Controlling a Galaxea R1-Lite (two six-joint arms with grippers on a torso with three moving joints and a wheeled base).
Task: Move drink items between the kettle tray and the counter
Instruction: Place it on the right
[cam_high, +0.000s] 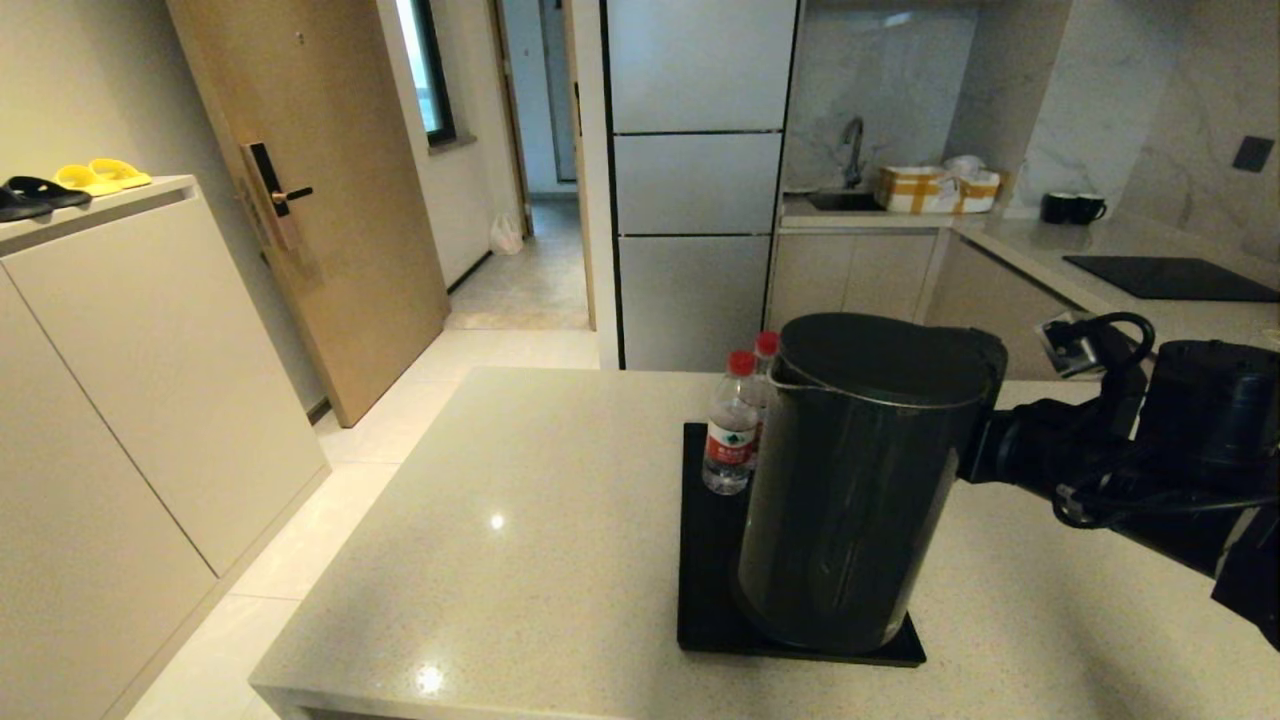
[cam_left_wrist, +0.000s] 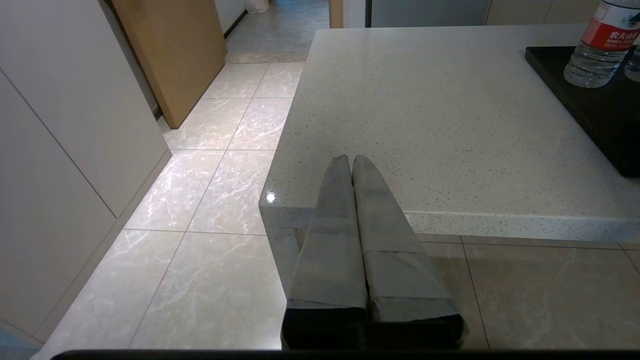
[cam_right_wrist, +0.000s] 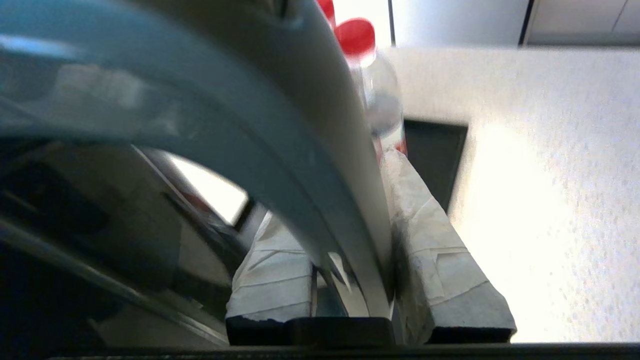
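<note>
Right hand (cam_right_wrist: 350, 280): clamped on the kettle (cam_high: 850, 480) handle, to carry it.
Kettle: over the tray (cam_high: 710, 560).
Left hand (cam_left_wrist: 351, 165): closed, empty, beside the desk (cam_high: 520, 540) edge.

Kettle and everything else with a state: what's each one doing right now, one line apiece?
kettle: lid closed, tilted, held by its handle over the tray
kettle tray: flat on the counter, two bottles on it
water bottles: upright, capped
right gripper: shut on the kettle handle
left gripper: shut, empty, near the counter edge
</note>
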